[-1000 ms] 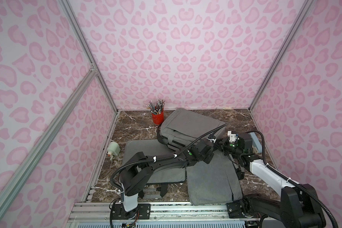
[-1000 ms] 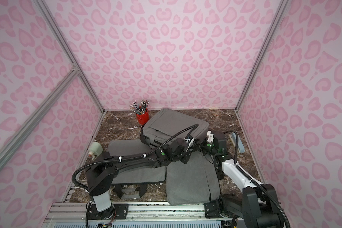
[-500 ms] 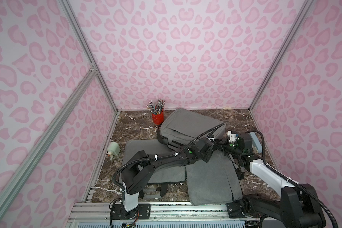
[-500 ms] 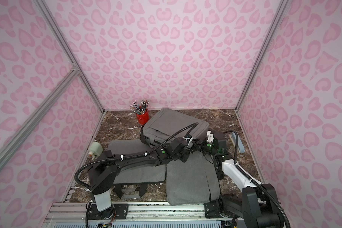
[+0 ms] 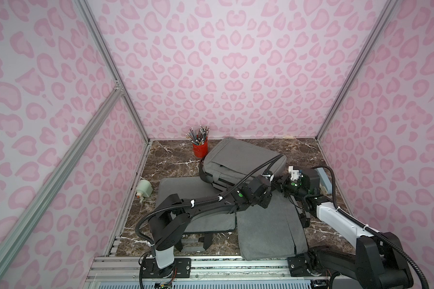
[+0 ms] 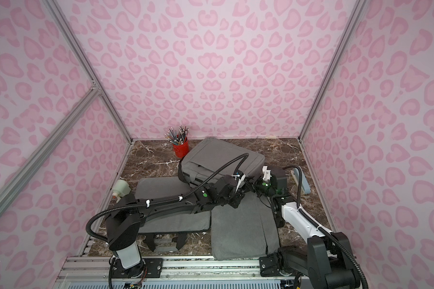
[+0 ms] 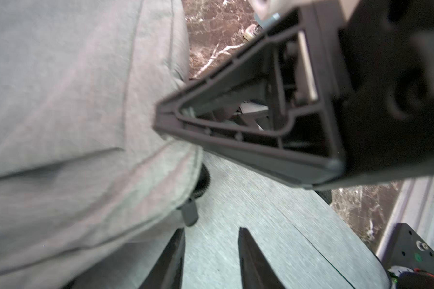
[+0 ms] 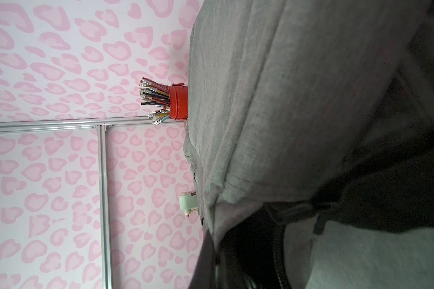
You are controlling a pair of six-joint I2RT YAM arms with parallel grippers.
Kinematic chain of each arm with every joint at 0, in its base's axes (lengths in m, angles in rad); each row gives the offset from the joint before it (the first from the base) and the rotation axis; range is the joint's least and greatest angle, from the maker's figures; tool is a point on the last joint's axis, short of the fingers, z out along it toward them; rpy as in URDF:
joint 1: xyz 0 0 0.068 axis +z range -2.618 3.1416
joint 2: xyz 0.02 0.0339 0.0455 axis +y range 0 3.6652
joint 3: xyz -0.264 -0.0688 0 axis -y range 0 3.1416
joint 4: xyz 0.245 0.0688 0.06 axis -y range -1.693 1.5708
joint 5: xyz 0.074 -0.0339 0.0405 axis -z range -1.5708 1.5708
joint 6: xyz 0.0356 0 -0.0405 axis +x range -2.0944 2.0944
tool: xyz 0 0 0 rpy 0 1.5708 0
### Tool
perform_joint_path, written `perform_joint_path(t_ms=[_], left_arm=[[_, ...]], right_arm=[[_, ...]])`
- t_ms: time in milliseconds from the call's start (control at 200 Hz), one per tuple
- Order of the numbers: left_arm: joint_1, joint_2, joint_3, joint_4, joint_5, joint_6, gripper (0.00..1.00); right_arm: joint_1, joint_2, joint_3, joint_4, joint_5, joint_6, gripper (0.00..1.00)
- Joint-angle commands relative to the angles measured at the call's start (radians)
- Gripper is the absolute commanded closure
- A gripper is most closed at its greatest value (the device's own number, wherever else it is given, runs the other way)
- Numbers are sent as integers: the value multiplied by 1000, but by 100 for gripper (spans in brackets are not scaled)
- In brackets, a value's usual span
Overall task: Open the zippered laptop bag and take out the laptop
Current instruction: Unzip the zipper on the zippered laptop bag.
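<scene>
Probably a lab test cell: patterned walls (image 5: 236, 75), aluminium framing (image 5: 105, 62).

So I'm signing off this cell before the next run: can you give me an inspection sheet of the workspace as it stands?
Surface: brown marble table, partly covered.
Job's things: grey laptop bag at the back; laptop not seen.
Clutter: two grey sleeves, red pencil cup, pale green dispenser, blue-grey block.
Grippers: left pincer open beside the bag's zipper pull; right pincer shut at the bag's corner.
Cables: black conduit arches over the bag.
Surroundings: pink patterned walls, aluminium frame.
</scene>
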Motion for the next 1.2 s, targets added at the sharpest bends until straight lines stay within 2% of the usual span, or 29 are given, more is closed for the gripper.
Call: perform_joint_path(t_ms=[0, 541, 556, 676, 797, 1017, 1197], left_arm=[[4, 25, 19, -27, -14, -45, 61], [27, 106, 85, -28, -46, -20, 64], [29, 109, 87, -27, -45, -19, 68], [41, 127, 113, -28, -34, -7, 71], [49, 139, 127, -40, -20, 5, 81], [55, 128, 127, -64, -13, 29, 93], [56, 106, 121, -91, 24, 36, 96]], right_arm=[[3, -9, 3, 43, -25, -11, 100], [16, -21, -7, 53, -29, 7, 100], [17, -21, -8, 54, -29, 8, 100], [22, -21, -11, 55, -30, 10, 100], [23, -24, -11, 54, -28, 8, 100], [22, -11, -9, 56, -26, 6, 100], [6, -5, 3, 28, -18, -22, 100]])
